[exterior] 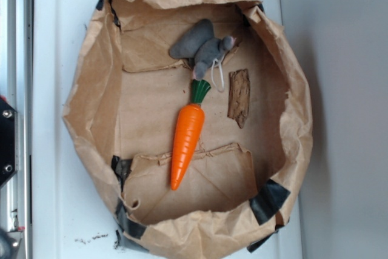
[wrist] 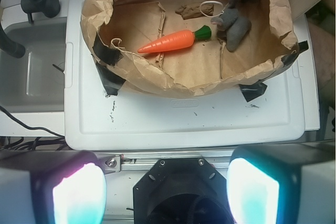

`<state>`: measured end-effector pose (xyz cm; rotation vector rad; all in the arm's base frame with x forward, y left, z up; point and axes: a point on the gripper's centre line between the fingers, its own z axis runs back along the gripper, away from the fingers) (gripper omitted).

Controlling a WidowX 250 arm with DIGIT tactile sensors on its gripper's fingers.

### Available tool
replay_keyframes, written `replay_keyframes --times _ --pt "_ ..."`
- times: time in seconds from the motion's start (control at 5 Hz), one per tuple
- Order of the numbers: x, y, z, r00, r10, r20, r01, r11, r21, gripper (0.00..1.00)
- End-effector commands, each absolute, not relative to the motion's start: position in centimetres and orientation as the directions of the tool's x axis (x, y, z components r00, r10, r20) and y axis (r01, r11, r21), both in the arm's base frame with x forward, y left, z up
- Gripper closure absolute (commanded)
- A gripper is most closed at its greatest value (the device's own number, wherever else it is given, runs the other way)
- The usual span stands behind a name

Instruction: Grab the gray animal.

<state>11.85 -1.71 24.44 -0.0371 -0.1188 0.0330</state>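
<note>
Gray animal lying in the paper bag, tool released and well apart

The gray animal (exterior: pixel 212 53) lies at the far side of the brown paper bag (exterior: pixel 91 89), touching a darker gray lump (exterior: pixel 189 40), its nose just beside the carrot (exterior: pixel 187 137)'s green top. A bark piece (exterior: pixel 239 96) lies to the right. The tool (wrist: pixel 165 182) hangs spread wide, empty, outside the bag over the metal rail in front of the white table (wrist: pixel 184 124).

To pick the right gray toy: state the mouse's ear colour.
Pinkish, on the small gray plush mouse; clearest in the exterior view.
</note>
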Motion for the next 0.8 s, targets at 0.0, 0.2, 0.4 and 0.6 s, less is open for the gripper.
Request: replay_keyframes --times 0.0,0.2,0.4,0.6 --pt "11.9 -1.7 24.4 0.992 0.035 0.118 -0.031 0.999 -0.039 0.0" --pt "16.9 3.3 19.8 0.981 0.136 0.14 -0.129 0.99 -0.055 0.0" --pt "21.4 8.4 16.9 0.983 0.167 0.076 -0.163 0.985 -0.054 0.0" --pt "21.4 8.4 16.9 0.983 0.167 0.076 -0.163 0.985 -0.054 0.0"
